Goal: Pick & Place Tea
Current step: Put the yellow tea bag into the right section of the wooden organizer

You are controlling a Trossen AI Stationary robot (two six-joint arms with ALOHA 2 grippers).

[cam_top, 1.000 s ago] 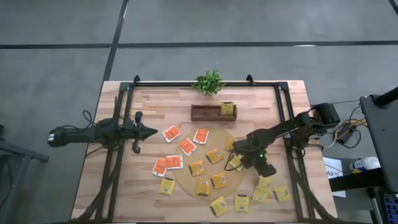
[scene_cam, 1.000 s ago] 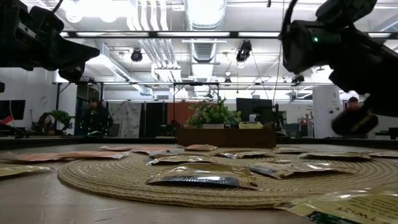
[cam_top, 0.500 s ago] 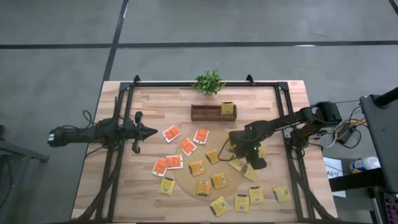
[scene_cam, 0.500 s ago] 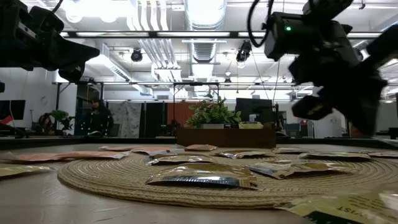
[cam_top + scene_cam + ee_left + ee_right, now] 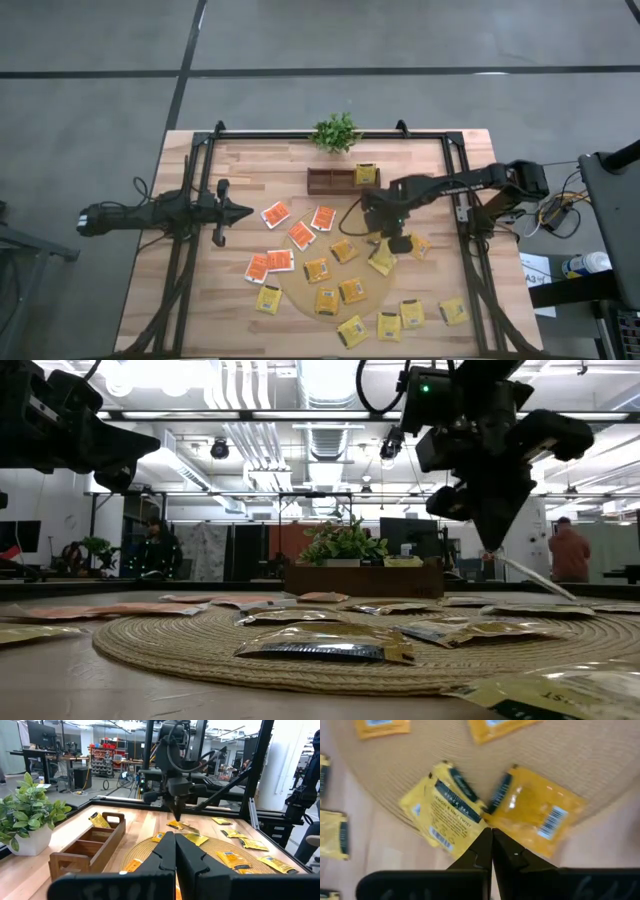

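Yellow and orange-red tea packets lie flat on the round woven mat [image 5: 335, 270] and on the wood around it. Orange-red ones [image 5: 301, 235] lie toward the left, and yellow ones [image 5: 352, 291] lie on the mat and near the front edge. My right gripper [image 5: 398, 243] hangs over the mat's right rim, pointing steeply down, shut on one yellow packet [image 5: 535, 817]. Another yellow packet [image 5: 450, 810] lies on the mat's edge below it. My left gripper [image 5: 235, 212] waits shut and level over the table's left side, holding nothing. My right gripper pinches the yellow packet by a corner [image 5: 495, 822] at its dark-striped end, between its two fingertips. The fingers come from above, slanting down. The packet is lifted clear and hangs slanting down from the fingertips [image 5: 530, 578], with its barcode side facing the wrist camera.
A low wooden tray [image 5: 330, 181] with compartments stands behind the mat, with one yellow packet [image 5: 366, 174] in its right compartment. A small green plant [image 5: 335, 132] stands at the far edge. Black frame rails [image 5: 190, 240] run along both table sides. Bare wood lies at the far left.
My right gripper has risen and moved from the table's near right toward the far edge and the left, tipping to point more steeply down. It stays shut on the yellow packet, which has come up off the wood and now hangs clear over the mat's right rim.
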